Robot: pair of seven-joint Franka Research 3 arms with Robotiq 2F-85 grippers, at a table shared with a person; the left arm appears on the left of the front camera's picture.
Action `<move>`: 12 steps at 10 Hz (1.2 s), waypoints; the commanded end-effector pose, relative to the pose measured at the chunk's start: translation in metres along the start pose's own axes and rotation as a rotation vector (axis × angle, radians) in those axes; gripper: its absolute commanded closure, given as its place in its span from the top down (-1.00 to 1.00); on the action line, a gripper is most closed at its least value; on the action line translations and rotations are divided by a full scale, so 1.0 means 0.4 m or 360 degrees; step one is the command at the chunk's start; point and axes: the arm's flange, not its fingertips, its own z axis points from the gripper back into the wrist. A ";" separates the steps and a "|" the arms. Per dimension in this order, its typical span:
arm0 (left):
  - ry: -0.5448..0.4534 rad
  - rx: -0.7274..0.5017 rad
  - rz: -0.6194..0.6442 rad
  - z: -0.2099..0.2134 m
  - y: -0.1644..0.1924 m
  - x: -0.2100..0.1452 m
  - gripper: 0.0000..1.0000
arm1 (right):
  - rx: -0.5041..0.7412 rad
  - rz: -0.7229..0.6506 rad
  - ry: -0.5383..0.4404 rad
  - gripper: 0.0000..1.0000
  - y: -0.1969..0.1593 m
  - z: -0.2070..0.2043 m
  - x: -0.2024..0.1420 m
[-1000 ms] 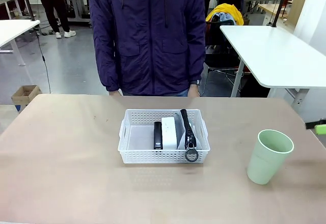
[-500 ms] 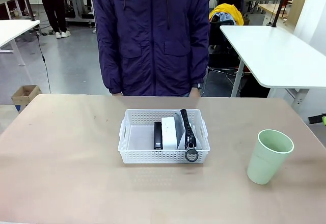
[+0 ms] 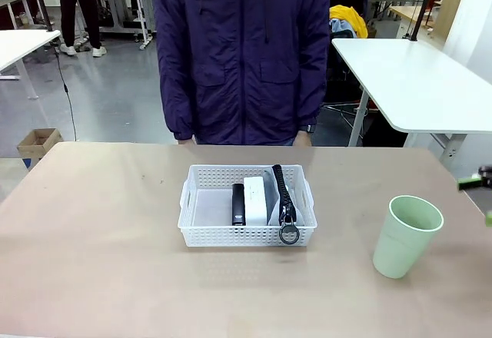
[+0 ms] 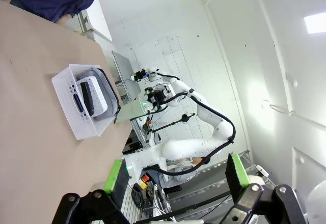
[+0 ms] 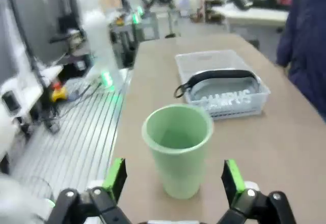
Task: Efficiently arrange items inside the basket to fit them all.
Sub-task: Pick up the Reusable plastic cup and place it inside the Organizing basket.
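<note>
Basket (image 3: 204, 234) white, lattice-perforated sides. Stapler (image 3: 238, 203) blk. Box (image 3: 254, 198) white. Pouch (image 3: 282, 188) grey w/ blk zipper, ring pull. Cup (image 3: 405, 238) pale green. Table (image 3: 92, 261) light tan. Person's jacket (image 3: 238, 54) dk purple. Right gripper (image 5: 174, 175) blk, pads (image 5: 116, 175) green.

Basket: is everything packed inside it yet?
Nearly. Done: the black stapler, small white box and grey pouch sit in the basket. In hand: the open right gripper faces the green cup, not touching it. Left: the cup, standing on the table, must go in.
</note>
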 end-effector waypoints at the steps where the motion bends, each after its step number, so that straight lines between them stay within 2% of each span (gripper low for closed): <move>1: -0.0002 0.0010 0.0000 -0.007 -0.006 -0.008 1.00 | 0.0057 0.0401 0.0047 1.00 0.020 -0.029 -0.090; 2: -0.0002 0.0010 0.0000 -0.007 -0.006 -0.008 1.00 | 0.0119 0.0456 0.0133 1.00 0.023 -0.053 -0.107; 3: -0.0002 0.0010 0.0000 -0.007 -0.006 -0.008 1.00 | 0.0121 0.0418 0.0212 1.00 0.017 -0.085 -0.132; 4: -0.0002 0.0010 0.0000 -0.007 -0.006 -0.008 1.00 | 0.0006 0.0389 0.0327 1.00 0.011 -0.117 -0.162; 6: -0.0002 0.0010 0.0000 -0.007 -0.006 -0.008 1.00 | -0.0072 0.0403 0.0356 1.00 0.016 -0.138 -0.191; 8: -0.0002 0.0010 0.0000 -0.007 -0.006 -0.008 1.00 | -0.0124 0.0398 0.0468 1.00 0.019 -0.151 -0.221; 10: -0.0002 0.0010 0.0000 -0.007 -0.006 -0.008 1.00 | -0.0156 0.0408 0.0453 1.00 0.018 -0.176 -0.232; 12: -0.0002 0.0010 0.0000 -0.007 -0.006 -0.008 1.00 | -0.0101 0.0330 0.0449 1.00 0.003 -0.206 -0.258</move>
